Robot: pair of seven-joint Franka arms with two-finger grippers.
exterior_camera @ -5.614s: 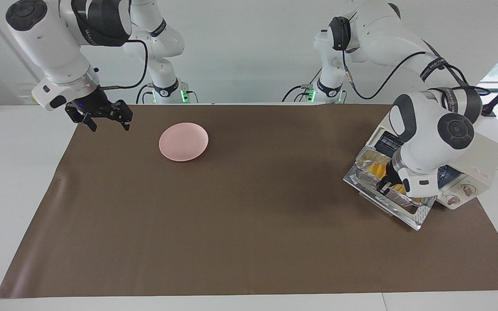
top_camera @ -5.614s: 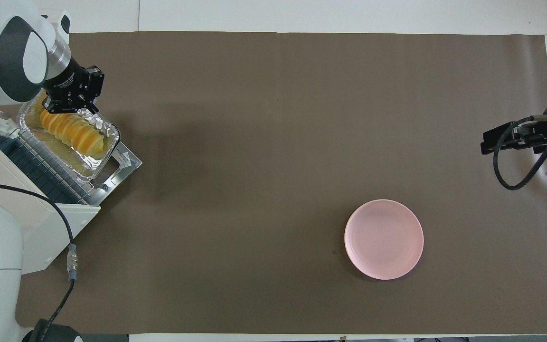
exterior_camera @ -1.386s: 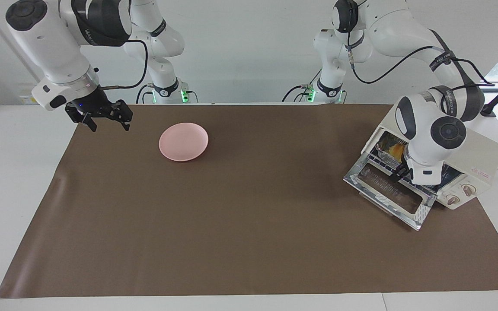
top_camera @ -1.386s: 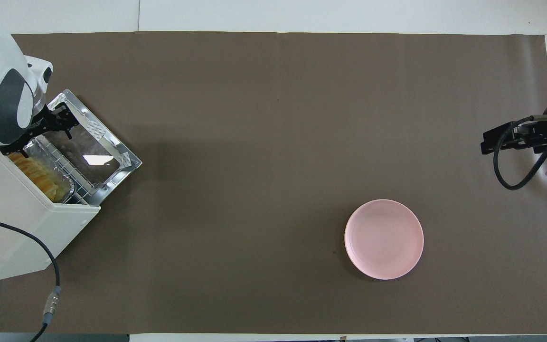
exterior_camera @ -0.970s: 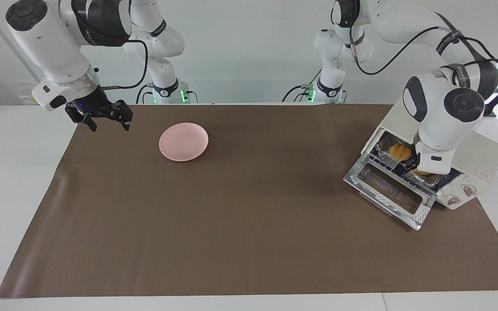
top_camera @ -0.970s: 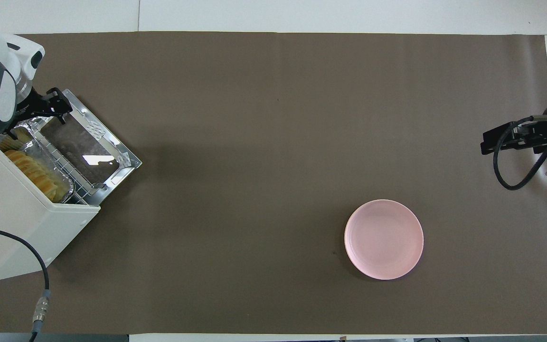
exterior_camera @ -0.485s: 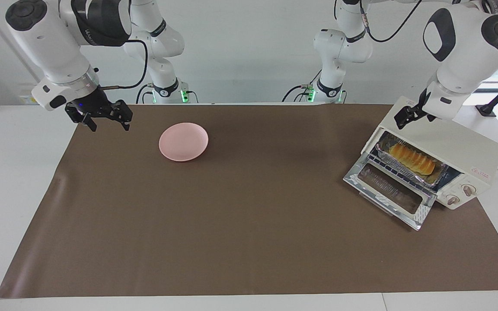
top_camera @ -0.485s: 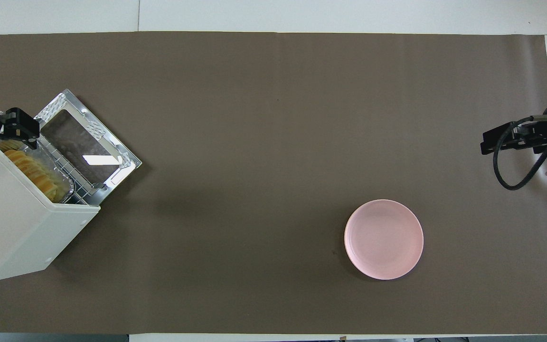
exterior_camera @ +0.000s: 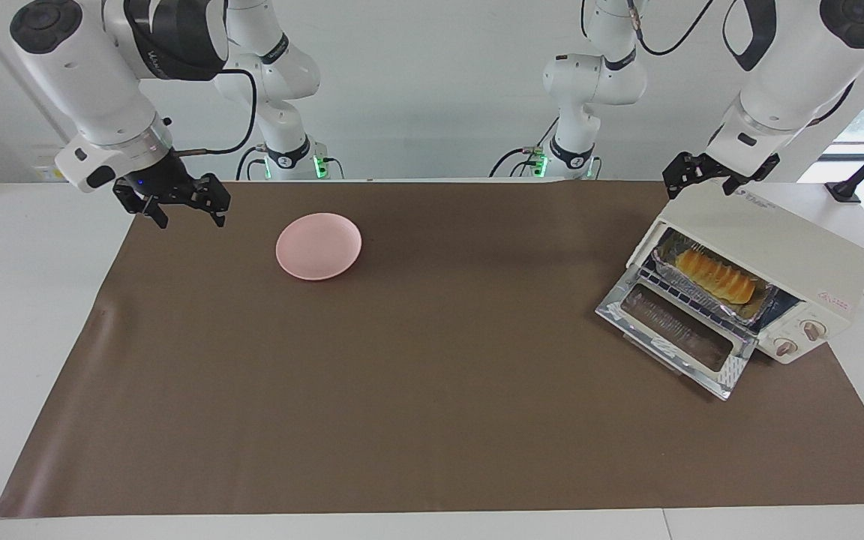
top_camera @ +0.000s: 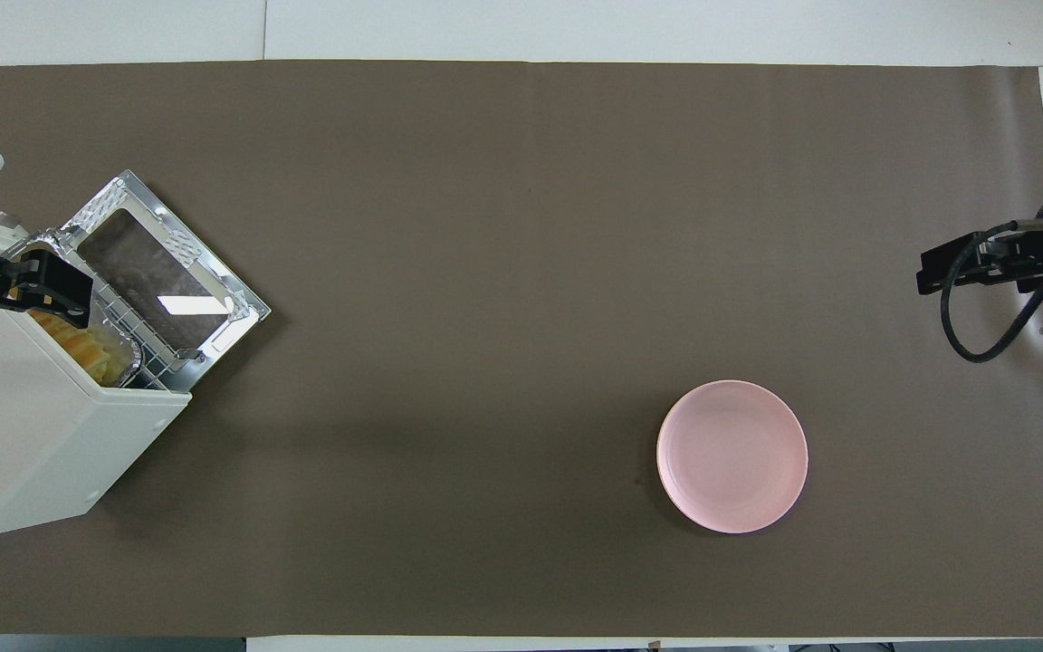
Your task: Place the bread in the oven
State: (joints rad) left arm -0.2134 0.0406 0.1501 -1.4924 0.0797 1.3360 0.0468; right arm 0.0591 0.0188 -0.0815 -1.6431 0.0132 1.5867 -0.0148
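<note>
The bread (exterior_camera: 713, 274), a ridged golden loaf, lies in a crinkled foil tray (exterior_camera: 704, 292) on the rack inside the oven (exterior_camera: 792, 251). This cream-white oven stands at the left arm's end of the table with its glass door (exterior_camera: 676, 335) dropped open. From overhead, only an end of the bread (top_camera: 80, 343) shows under the oven (top_camera: 23, 435) top. My left gripper (exterior_camera: 702, 181) hangs open and empty in the air over the oven's top edge. It partly covers the oven mouth from above, left gripper (top_camera: 4, 294). My right gripper (exterior_camera: 186, 211) waits open and empty.
An empty pink plate (exterior_camera: 319, 246) sits on the brown mat (exterior_camera: 417, 390) toward the right arm's end, plate (top_camera: 732, 455). The right gripper (top_camera: 931, 270) hangs over that end's mat edge. The open door (top_camera: 168, 272) juts out onto the mat.
My left gripper has risen from the oven mouth and drawn back over the oven's top, leaving the bread and tray inside. The right arm has not moved.
</note>
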